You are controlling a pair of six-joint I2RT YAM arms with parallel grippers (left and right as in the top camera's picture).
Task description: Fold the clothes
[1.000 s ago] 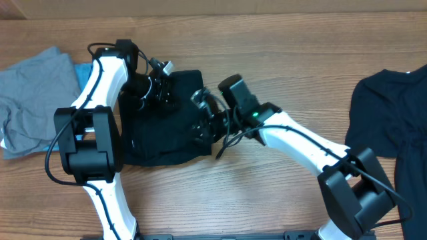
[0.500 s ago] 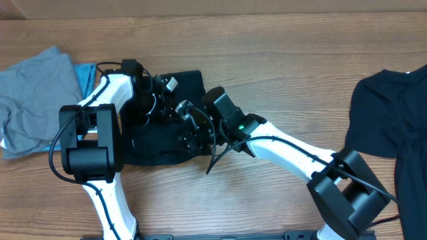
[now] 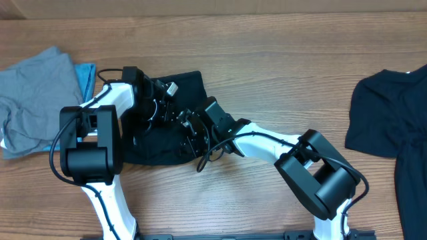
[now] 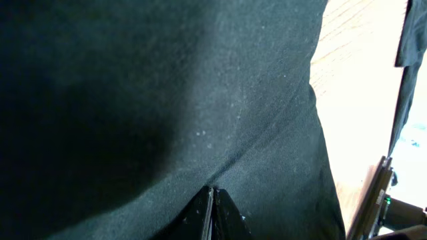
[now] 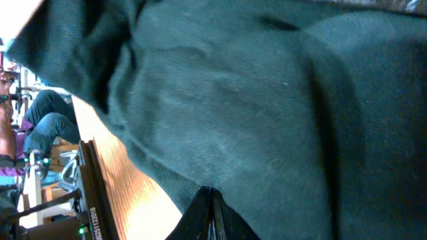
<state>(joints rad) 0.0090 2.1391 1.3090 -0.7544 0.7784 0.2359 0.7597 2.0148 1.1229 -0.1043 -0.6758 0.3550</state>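
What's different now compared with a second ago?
The right gripper slid left across the black garment. The left gripper drew back slightly toward the robot's side. Both are shut against that fabric. The grey piece, light-blue piece and black clothes at far right have not moved.

My overhead looks straight down on the surface (image 3: 280,60). Both wrist cameras sit nearly against the black garment (image 3: 185,85) left of centre, which all three views share.
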